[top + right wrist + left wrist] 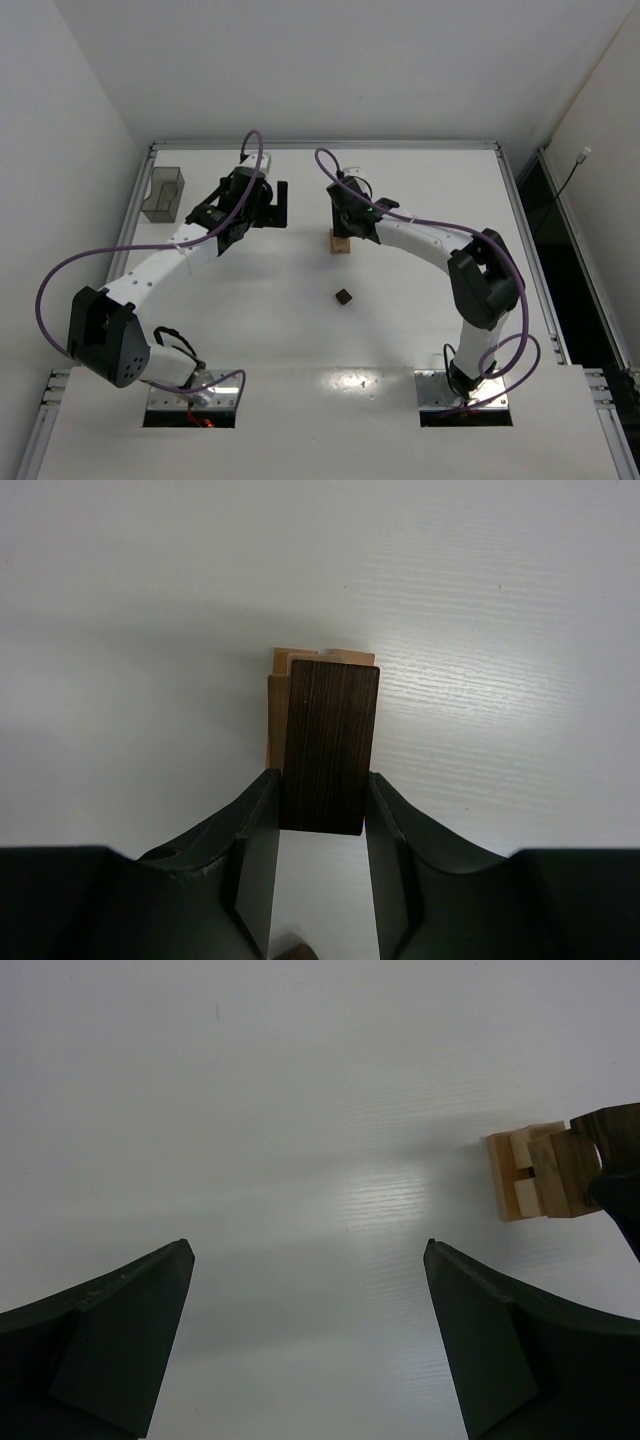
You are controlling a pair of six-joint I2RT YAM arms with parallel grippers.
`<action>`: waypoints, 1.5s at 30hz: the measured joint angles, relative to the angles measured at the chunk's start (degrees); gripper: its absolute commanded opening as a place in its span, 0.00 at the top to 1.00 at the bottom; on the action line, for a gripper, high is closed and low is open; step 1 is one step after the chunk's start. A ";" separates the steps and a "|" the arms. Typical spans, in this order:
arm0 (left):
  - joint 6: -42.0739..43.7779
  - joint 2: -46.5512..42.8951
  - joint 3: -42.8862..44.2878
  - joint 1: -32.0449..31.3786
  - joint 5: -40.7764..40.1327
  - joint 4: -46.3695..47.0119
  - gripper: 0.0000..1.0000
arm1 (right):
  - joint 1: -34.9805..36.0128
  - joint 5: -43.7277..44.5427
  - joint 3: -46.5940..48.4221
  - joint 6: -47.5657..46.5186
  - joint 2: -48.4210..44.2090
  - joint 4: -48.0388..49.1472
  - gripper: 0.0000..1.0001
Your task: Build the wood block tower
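Observation:
The wood block tower (pixel 341 243) is a short stack of light tan blocks at the table's middle back. My right gripper (pixel 322 800) is shut on a dark brown bar (pixel 330 740), holding it on top of the tan blocks (pixel 275 715). My left gripper (pixel 276 205) is open and empty, hovering to the left of the tower. In the left wrist view, between the open fingers of the left gripper (pixel 310 1250) there is only bare table, and the tower (pixel 530 1172) shows at the right edge.
A loose dark brown cube (pixel 344 296) lies on the table in front of the tower. A translucent grey bin (pixel 164 194) stands at the back left corner. Raised table rails run along the left and right edges.

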 measured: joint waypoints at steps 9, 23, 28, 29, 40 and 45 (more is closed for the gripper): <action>0.00 0.07 0.00 0.00 0.33 0.02 0.00 | 0.00 0.15 0.00 -0.39 0.00 0.07 1.00; 0.00 0.70 0.00 0.00 0.50 0.00 0.00 | 1.11 -0.63 0.00 -2.10 -0.61 1.18 1.00; 0.00 0.70 0.00 0.00 0.50 0.00 0.00 | 1.11 -0.74 0.00 -2.12 -0.63 1.29 1.00; 0.00 0.70 0.00 0.00 0.50 0.00 0.00 | 1.11 -0.74 0.00 -2.12 -0.63 1.29 1.00; 0.00 0.70 0.02 0.00 0.50 0.00 0.00 | 1.11 -0.74 0.00 -2.12 -0.63 1.29 1.00; 0.00 0.70 0.00 0.00 0.50 0.00 0.00 | 1.11 -0.90 -0.07 -2.12 -0.63 1.29 1.00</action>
